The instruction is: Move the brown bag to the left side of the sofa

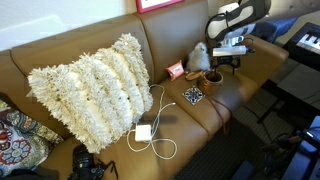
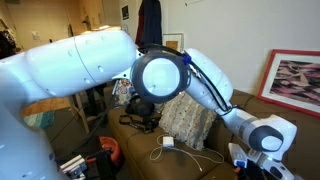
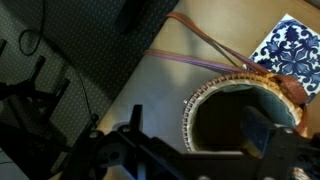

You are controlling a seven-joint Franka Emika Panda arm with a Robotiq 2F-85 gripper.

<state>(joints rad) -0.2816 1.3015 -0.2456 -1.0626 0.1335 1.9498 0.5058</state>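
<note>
Brown and round, the brown bag sits right under me in the wrist view, with its mouth open and facing up; my jaws are wide apart and hold nothing; one dark finger shows over the bag's mouth, and I cannot tell if it touches the rim; the thin loop handles lie stretched out on the seat, away from the bag; a small blue and white patterned square lies just beside the bag.

In an exterior view my white arm reaches down and I hang just above the bag; the bag stands on the seat of the sofa, which is smooth caramel-brown leather, on the end cushion under my arm; a white fluffy toy leans on the sofa back just behind the bag; a small red thing lies near the toy; farther along the seat lies a white plug block with its cable looping around; past that a big shaggy cream pillow leans on the back cushions, well apart from the bag; farthest of all, a patterned cushion and a black camera sit near the other end of the sofa.
</note>
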